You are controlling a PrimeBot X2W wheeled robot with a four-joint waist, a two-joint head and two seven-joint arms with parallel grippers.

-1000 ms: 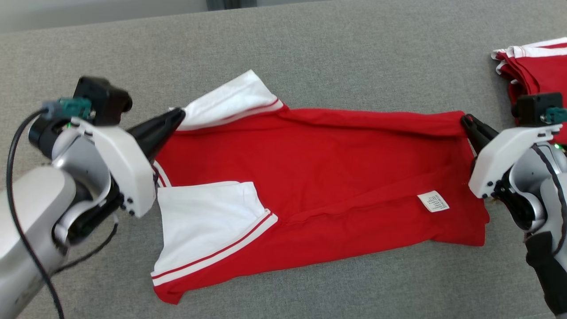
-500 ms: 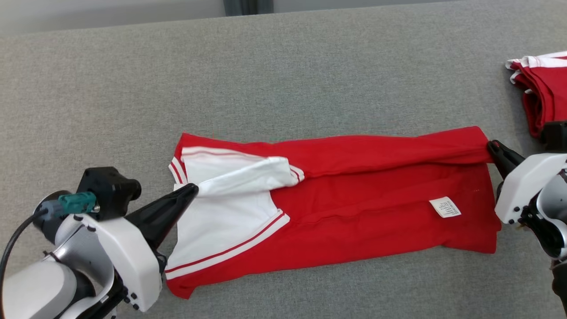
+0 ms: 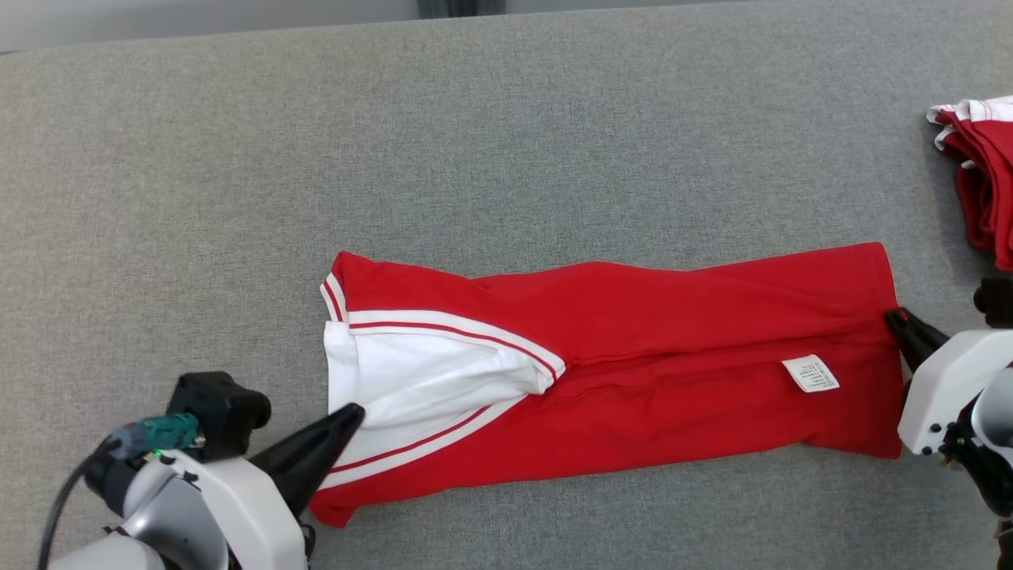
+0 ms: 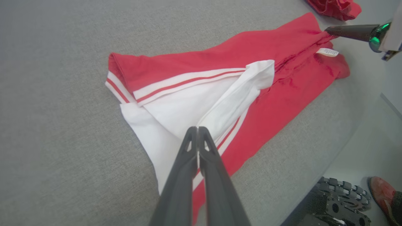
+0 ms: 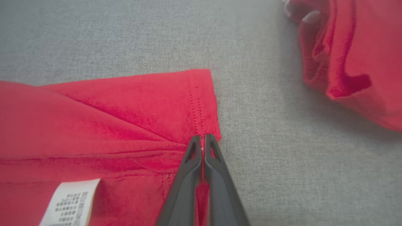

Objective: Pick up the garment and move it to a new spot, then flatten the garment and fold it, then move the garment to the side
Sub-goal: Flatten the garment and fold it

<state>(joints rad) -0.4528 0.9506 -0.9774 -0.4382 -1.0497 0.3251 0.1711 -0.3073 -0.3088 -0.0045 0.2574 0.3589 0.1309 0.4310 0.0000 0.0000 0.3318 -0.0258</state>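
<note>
The garment (image 3: 649, 348) is a red shirt with white, red-striped sleeves, lying folded lengthwise on the grey cloth surface, with a white care label (image 3: 810, 374) near its right end. My left gripper (image 3: 354, 413) is shut on the white sleeve (image 4: 220, 110) at the garment's left end; the left wrist view shows its fingers (image 4: 185, 166) pinched together on the sleeve's edge. My right gripper (image 3: 893, 318) is shut on the red hem (image 5: 201, 103) at the right end, its fingers (image 5: 216, 175) closed over the stitched edge.
A pile of other red and white garments (image 3: 981, 174) lies at the far right edge, also seen in the right wrist view (image 5: 351, 53). The grey surface's (image 3: 506, 142) front edge, a wheeled base (image 4: 336, 204) and a red shoe (image 4: 381, 193) show in the left wrist view.
Both grippers have drawn the far edge of the garment toward me, over the near half, so it lies folded lengthwise. The upper white sleeve has come down onto the lower one. The camera has shifted too.
</note>
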